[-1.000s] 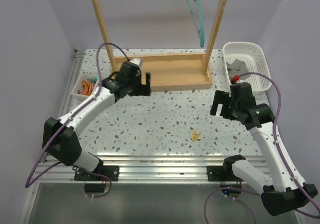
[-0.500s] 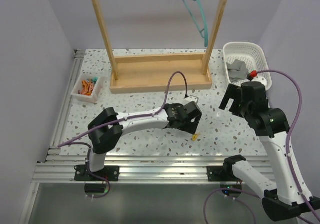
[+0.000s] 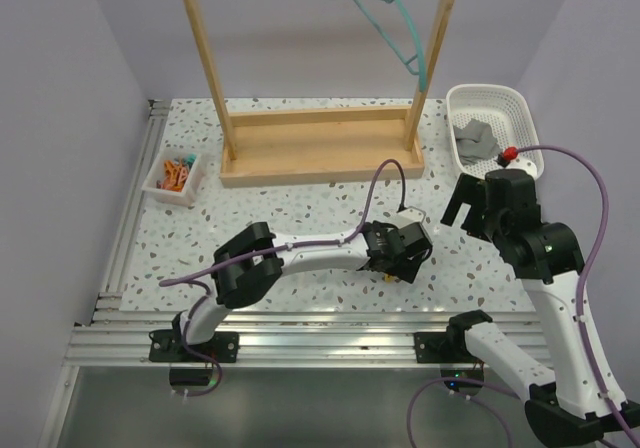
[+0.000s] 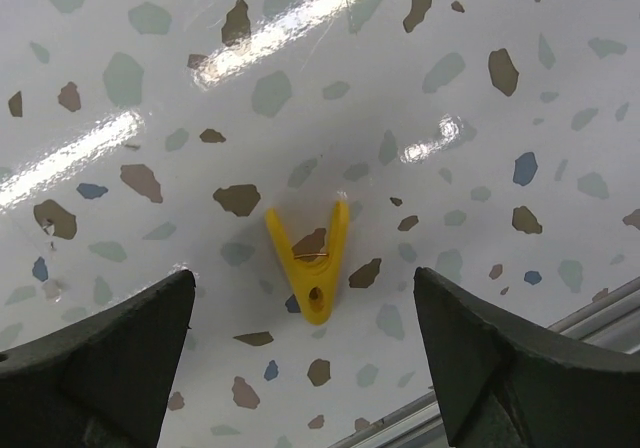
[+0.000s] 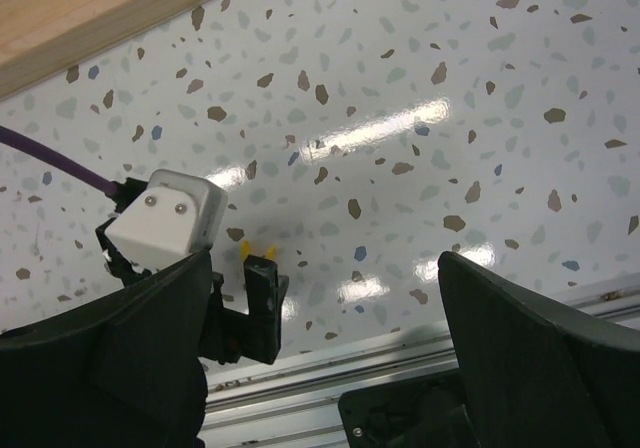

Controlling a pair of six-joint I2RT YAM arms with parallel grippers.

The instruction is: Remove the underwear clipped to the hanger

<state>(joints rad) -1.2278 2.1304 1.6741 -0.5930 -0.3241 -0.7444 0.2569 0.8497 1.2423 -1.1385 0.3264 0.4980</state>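
Left arm reaches low across the speckled table (image 3: 300,208) toward its right half. The left gripper (image 3: 402,260) hovers over a yellow clothespin (image 4: 308,258), jaws spread wide, one finger (image 4: 100,358) on each side of the pin and neither touching it. The pin lies flat with its legs splayed away from the camera. It sits near the metal rail (image 3: 320,323) at the table's near edge, and that rail shows in the corner of the left wrist view. The right gripper (image 3: 462,203) is raised just beside the white basket (image 3: 490,93), jaws wide and holding nothing. Its wrist view looks down on the left gripper and the pin below. The grey underwear (image 3: 475,138) lies crumpled inside the basket at the far right corner, well apart from the teal hanger (image 3: 385,13). The hanger hangs tilted high up, beside the right post of the wooden frame (image 3: 320,148). The frame's base tray runs along the far side of the table. A small white bin (image 3: 172,175) of orange clips sits against the left edge. Open tabletop lies between the frame base and the left arm, and more to the left of that arm. Room is tighter on the right, where both grippers, the basket and the frame post stand near each other. Walls close in on the left and right sides.
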